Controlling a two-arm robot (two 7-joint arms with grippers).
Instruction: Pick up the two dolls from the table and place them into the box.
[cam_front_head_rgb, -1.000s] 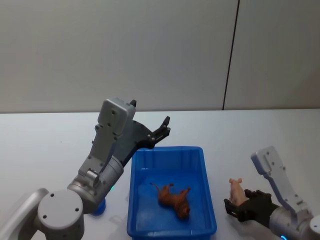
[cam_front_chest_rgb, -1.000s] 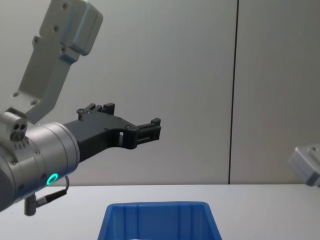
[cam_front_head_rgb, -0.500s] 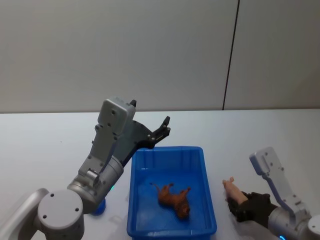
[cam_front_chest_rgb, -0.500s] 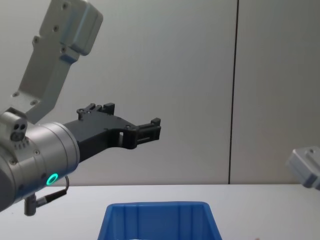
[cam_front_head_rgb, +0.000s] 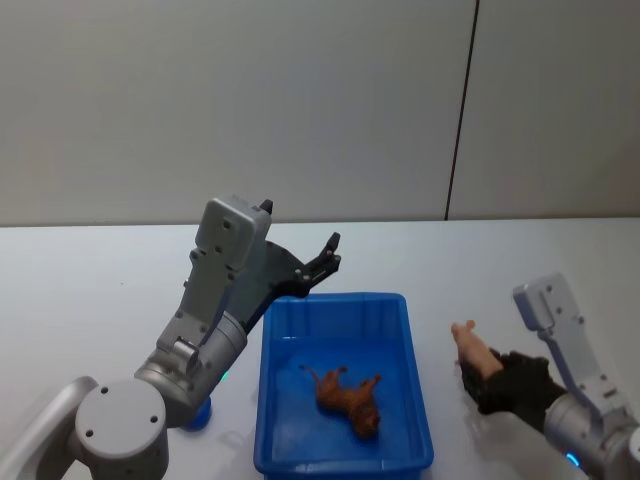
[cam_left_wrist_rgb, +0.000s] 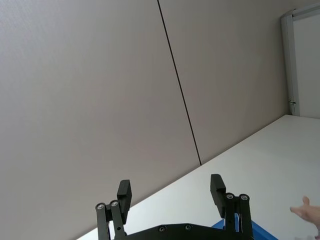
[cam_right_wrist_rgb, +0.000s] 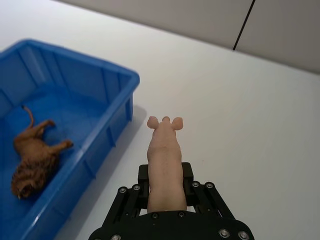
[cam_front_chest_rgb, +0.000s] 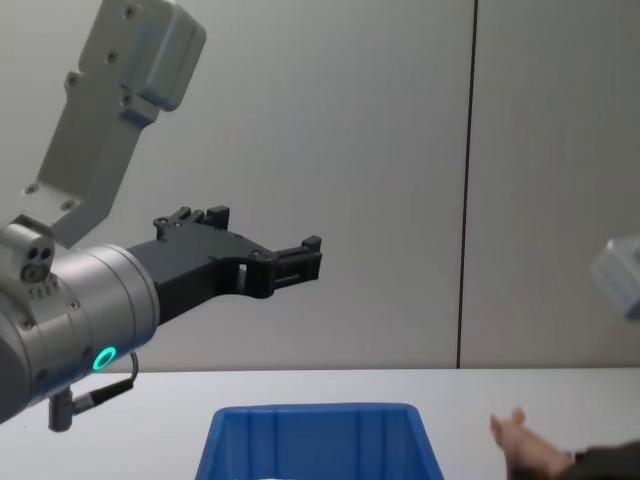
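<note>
The blue box (cam_front_head_rgb: 336, 299) stands on the white table (cam_front_head_rgb: 100, 280) in front of me. A reddish-brown doll (cam_front_head_rgb: 349, 398) lies on its side inside the box. My right gripper (cam_front_head_rgb: 484, 373) is shut on a pink doll (cam_front_head_rgb: 470, 346), held above the table just right of the box. In the right wrist view the pink doll (cam_right_wrist_rgb: 164, 157) sticks out past the fingers, beside the box (cam_right_wrist_rgb: 127, 80) with the brown doll (cam_right_wrist_rgb: 34, 161) in it. My left gripper (cam_front_head_rgb: 331, 254) hangs open and empty above the box's far left corner.
A small blue object (cam_front_head_rgb: 198, 413) sits on the table under my left arm, left of the box. A grey wall with a dark vertical seam (cam_front_head_rgb: 460, 110) runs behind the table. Bare tabletop stretches right of the box and beyond it.
My right gripper has risen from the table with the pink doll in it, and the doll now shows in the chest view. The left arm has not moved.
</note>
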